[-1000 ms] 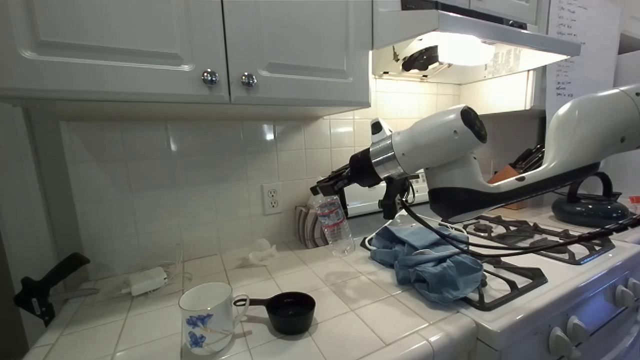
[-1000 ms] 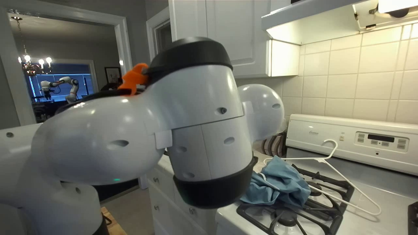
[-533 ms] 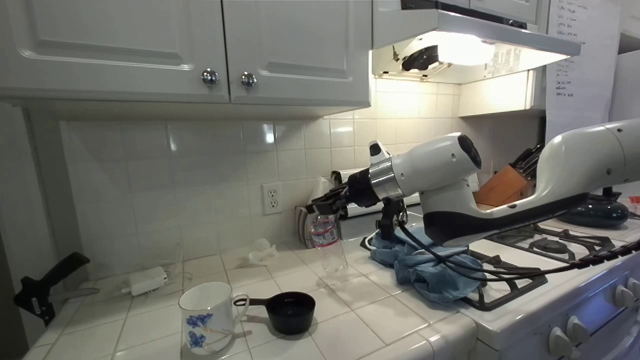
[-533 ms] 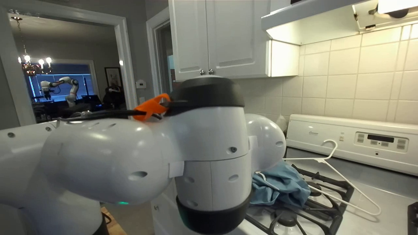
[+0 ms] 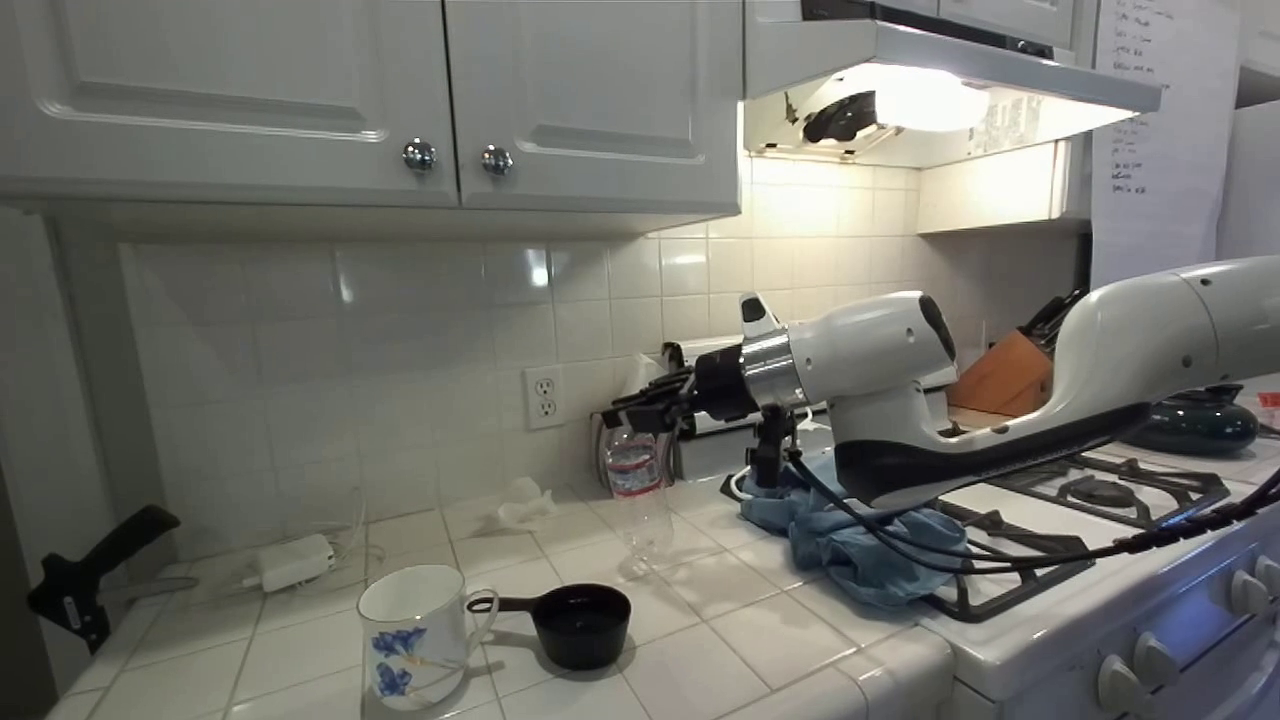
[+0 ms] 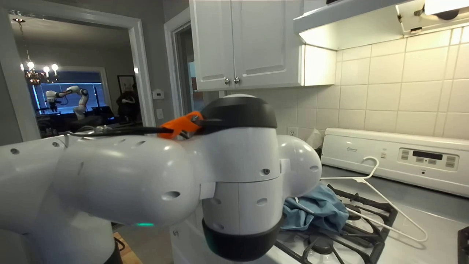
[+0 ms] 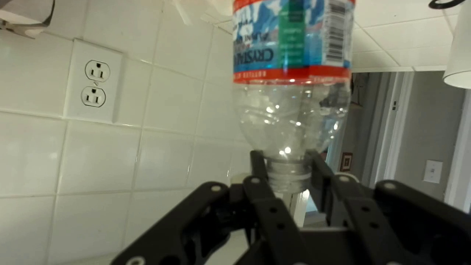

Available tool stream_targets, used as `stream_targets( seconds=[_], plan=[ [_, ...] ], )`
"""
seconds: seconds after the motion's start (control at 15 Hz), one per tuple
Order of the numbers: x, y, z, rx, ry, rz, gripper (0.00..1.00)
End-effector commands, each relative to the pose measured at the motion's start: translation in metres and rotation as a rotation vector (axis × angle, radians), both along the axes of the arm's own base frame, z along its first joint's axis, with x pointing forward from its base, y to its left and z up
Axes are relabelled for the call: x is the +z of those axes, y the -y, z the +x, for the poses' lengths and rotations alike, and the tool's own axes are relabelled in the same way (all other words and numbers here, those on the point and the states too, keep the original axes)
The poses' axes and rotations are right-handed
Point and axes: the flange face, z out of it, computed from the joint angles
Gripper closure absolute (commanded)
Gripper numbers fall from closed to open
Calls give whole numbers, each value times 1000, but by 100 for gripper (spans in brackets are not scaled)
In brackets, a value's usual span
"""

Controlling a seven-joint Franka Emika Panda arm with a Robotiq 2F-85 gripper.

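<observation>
My gripper (image 7: pixel 285 162) is clamped on the neck of a Crystal-labelled water bottle (image 5: pixel 636 475) extending below it — base cut off in the wrist view; contact with the tiled countertop (image 5: pixel 740 630) beneath I cannot confirm.

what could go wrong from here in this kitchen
The clear plastic bottle is held only by its neck in the black two-fingered gripper, so it might tilt or slip if its base bumps the white tiled counter. A sideways sweep could knock the black measuring cup or the white mug with blue flowers, both on that counter. In an exterior view, black cables sag in front of the crumpled blue cloth and might snag it.
</observation>
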Motion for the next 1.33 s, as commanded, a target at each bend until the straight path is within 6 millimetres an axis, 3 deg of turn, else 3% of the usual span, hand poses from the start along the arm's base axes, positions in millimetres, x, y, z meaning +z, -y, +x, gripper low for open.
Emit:
stream_targets(
  seconds=[0.0, 0.67, 0.73, 0.8, 1.2, 1.27],
  plan=[
    [-9, 5, 11, 57, 19, 35, 92],
    [-33, 11, 29, 125, -11, 86, 92],
    [-35, 11, 29, 136, -9, 93, 43],
    [-35, 11, 29, 140, -9, 97, 42],
    [-31, 15, 29, 139, -42, 79, 1],
    [-31, 17, 27, 134, -66, 61, 0]
  ],
)
